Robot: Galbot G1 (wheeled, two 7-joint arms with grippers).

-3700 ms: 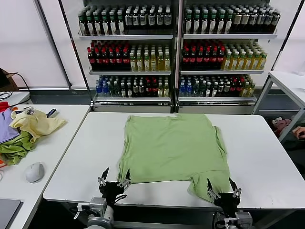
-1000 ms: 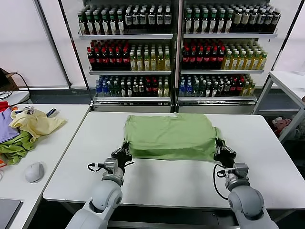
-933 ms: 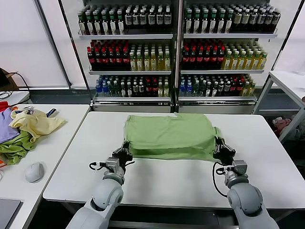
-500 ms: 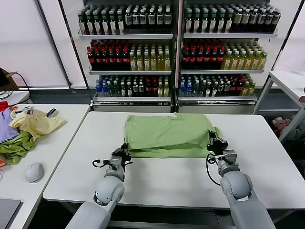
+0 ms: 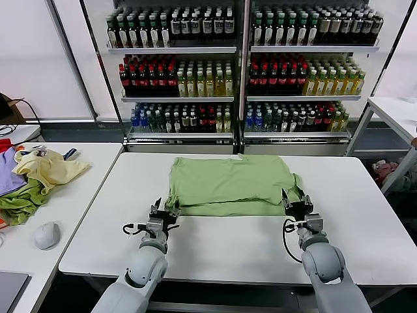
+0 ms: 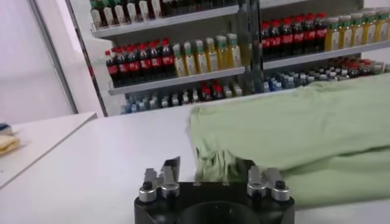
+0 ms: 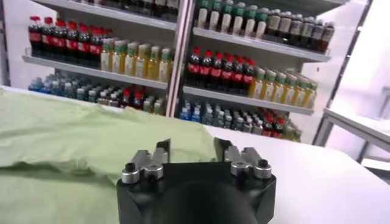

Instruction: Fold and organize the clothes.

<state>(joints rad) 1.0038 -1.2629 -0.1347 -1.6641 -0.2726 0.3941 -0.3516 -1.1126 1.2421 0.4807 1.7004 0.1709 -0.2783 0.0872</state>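
Green folded T-shirt (image 5: pixel 228 184) lies on the white table (image 5: pixel 365 215), its near corners between each wide-spread claw: left claw (image 5: pixel 163 210), right claw (image 5: pixel 294 202).

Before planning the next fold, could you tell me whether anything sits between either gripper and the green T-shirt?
Nothing visible does. The left gripper and right gripper stand open right at the T-shirt's near folded edge, above the table.

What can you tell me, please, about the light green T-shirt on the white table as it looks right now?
The light green T-shirt lies flat on the white table, folded over itself so its near edge forms a doubled layer. It looks like soft, plain cotton, slightly wrinkled, with no print showing. A bit of sleeve pokes out on the robot's right side. The left gripper and right gripper sit open at the near corners, the fabric edge lying between their spread fingers rather than pinched. Nothing else rests on it.
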